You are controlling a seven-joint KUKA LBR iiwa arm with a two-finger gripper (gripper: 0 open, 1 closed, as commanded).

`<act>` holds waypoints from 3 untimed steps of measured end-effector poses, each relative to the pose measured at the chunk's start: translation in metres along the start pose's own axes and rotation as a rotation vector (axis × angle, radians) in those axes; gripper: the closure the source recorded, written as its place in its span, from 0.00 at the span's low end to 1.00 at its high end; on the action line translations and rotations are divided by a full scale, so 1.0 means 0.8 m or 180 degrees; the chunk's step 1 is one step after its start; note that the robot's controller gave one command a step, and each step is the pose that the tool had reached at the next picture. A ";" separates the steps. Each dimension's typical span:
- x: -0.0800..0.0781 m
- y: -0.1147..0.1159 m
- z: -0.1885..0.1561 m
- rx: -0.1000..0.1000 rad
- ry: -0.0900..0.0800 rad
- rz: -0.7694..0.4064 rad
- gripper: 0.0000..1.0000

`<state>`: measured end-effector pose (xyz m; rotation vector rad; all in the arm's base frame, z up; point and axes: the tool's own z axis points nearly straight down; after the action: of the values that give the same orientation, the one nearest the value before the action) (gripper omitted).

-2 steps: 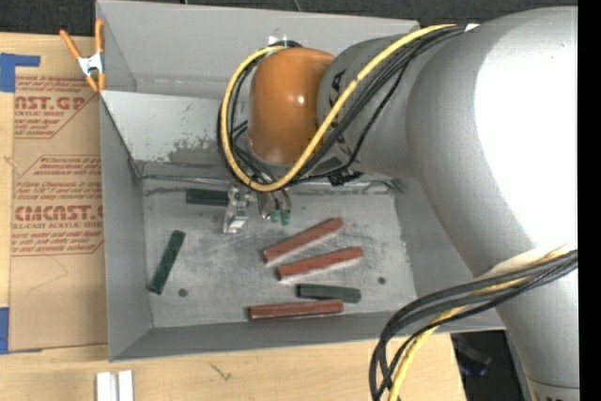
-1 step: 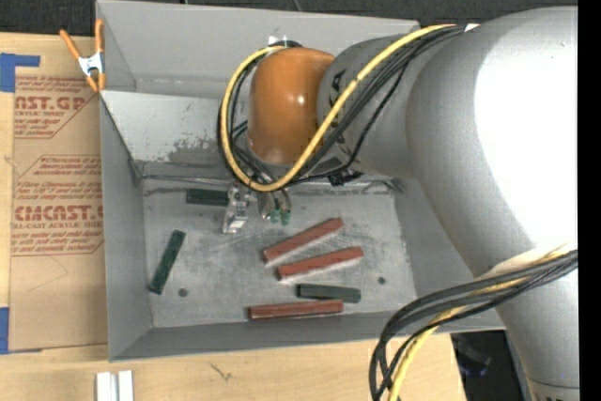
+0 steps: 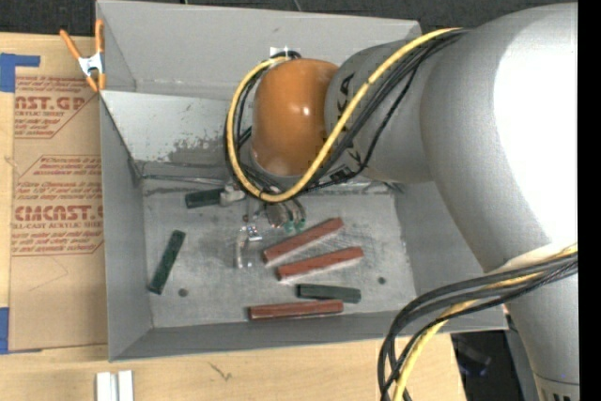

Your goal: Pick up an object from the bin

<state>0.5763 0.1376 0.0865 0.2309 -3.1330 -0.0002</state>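
Observation:
My gripper [image 3: 249,249] hangs low over the middle of the bin floor, below the orange wrist cover, with its tip close to the floor. Just right of it lies a reddish-brown bar [image 3: 302,239], slanted, its left end close to the gripper. A second reddish-brown bar [image 3: 319,263] lies parallel below that one. Behind the gripper, near the back wall, rests a short dark green bar [image 3: 202,198]. I see nothing held in the gripper.
A dark green bar [image 3: 166,261] lies slanted at the left of the floor. Another dark green bar [image 3: 329,293] and a third reddish-brown bar [image 3: 296,309] lie near the front wall. The arm covers the bin's right side.

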 end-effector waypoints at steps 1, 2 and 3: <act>0.000 0.000 0.000 -0.0002 0.0000 0.0003 0.00; 0.044 -0.056 0.012 -0.0012 -0.0044 -0.0623 1.00; 0.044 -0.056 0.012 -0.0013 -0.0044 -0.0623 1.00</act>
<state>0.5481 0.0883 0.0772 0.5379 -3.1086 -0.0080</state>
